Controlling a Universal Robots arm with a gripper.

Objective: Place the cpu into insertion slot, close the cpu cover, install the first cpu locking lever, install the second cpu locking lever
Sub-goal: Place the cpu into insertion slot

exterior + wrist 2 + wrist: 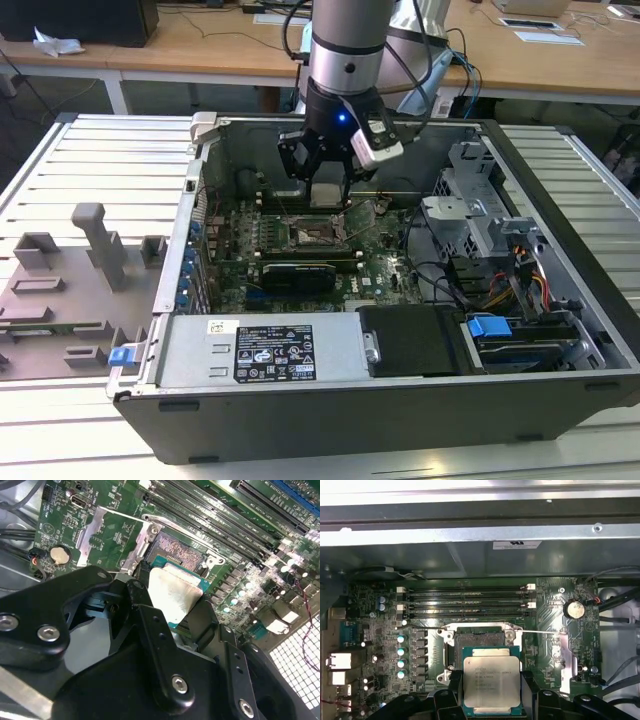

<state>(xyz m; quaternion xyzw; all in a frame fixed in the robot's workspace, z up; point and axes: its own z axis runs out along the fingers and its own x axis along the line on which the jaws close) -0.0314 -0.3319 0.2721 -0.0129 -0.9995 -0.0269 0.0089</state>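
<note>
One flat square chip w/ silvery-grey metal top, the cpu (491, 685), sits clamped btw the black two-finger gripper (328, 192). Its fingers (455, 682) press two opposite edges; the other two edges are free. The chip hangs level above the square dark metal-rimmed insertion slot (479, 639), apart from it. The slot is uncovered, w/ open room over it. The thin square metal hinged cpu cover (134, 552) w/ big cut-out is swung open, at the slot's edge on the exterior view's right. Long narrow black memory slots (465, 602) run just past the slot's far edge. A long black card (295, 275) lies just near of the slot; the grey case's near wall (330, 400) is well apart
</note>
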